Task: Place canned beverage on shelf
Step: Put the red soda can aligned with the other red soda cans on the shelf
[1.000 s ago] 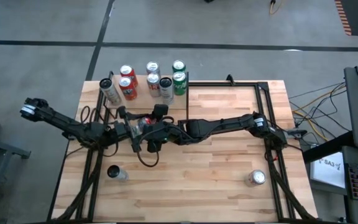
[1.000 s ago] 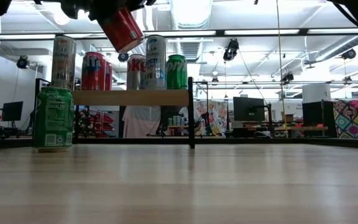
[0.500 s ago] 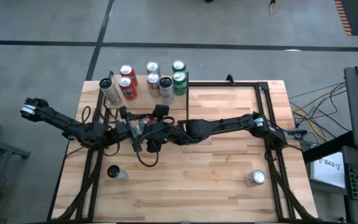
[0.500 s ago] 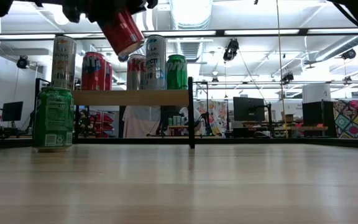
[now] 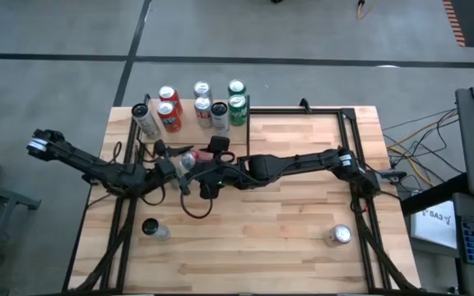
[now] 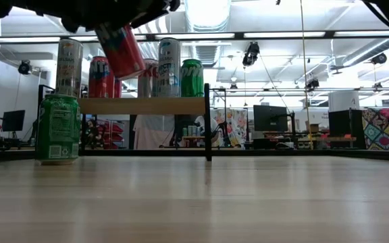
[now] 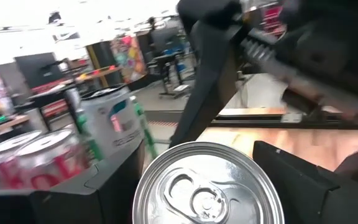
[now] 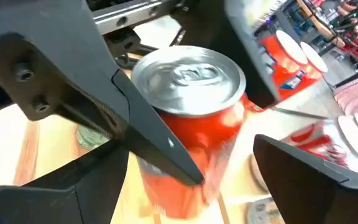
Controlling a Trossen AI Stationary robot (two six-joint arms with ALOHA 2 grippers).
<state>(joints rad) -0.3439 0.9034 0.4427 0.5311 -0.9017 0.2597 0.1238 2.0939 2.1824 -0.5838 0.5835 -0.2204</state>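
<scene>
1. Left fingers (image 7: 316, 180) were clamped on the red can (image 5: 189, 158), one each side, its silver lid facing that wrist's camera
2. Right fingers (image 8: 309, 171) stood wide around the same can, a gap showing on at least one side, no squeeze to be seen
3. The left gripper (image 5: 177, 164) sat at the can's 9 o'clock and the right gripper (image 5: 208, 167) at its 3 o'clock, nose to nose over the table (image 5: 303, 247)
4. The can hung in the air, tilted, up at about the height of the cans on the shelf (image 6: 144, 106) in the low view
5. From above, it was just off the shelf's 6 o'clock edge, not on the board
6. The shelf stood at the table's 11 o'clock corner with eight cans upright on it
7. A black-topped silver can (image 6: 57, 128) stood on the tabletop at 7 o'clock, and a silver-topped can (image 5: 338, 236) at 5 o'clock
</scene>
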